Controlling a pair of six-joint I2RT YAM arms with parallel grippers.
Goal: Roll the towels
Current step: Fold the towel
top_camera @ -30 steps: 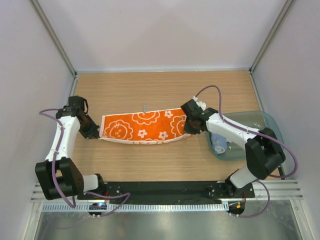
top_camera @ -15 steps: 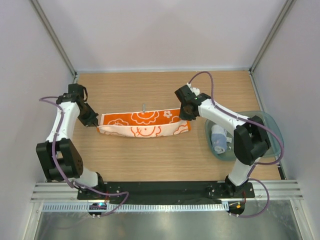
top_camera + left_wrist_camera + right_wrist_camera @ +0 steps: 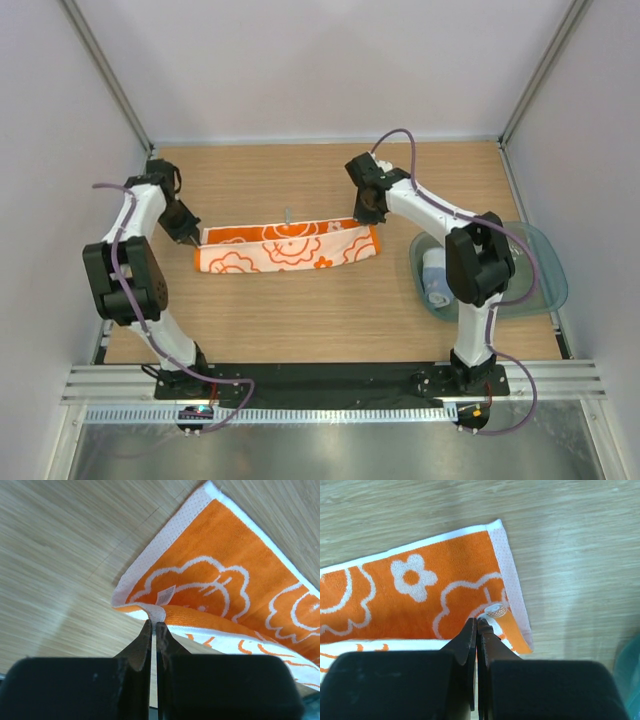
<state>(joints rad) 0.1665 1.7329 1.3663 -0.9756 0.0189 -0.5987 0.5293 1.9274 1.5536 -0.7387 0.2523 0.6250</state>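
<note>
An orange towel [image 3: 288, 245] with white flower outlines lies across the middle of the wooden table, folded lengthwise, its paler underside showing along the near strip. My left gripper [image 3: 190, 238] is shut on the towel's left near corner, pinched at the fingertips in the left wrist view [image 3: 154, 622]. My right gripper [image 3: 368, 218] is shut on the right corner, seen in the right wrist view [image 3: 477, 621]. The towel fills part of both wrist views [image 3: 220, 580] [image 3: 420, 600].
A clear green-tinted bin [image 3: 535, 265] stands at the right of the table with a rolled pale blue towel [image 3: 437, 280] inside. A small grey peg [image 3: 288, 214] sits just behind the towel. Grey walls close in the table on three sides.
Both grippers have carried the towel's near edge away from the arms' bases, folding it over the far half. The towel is now a narrower strip, its carried edge still held up off the table.
</note>
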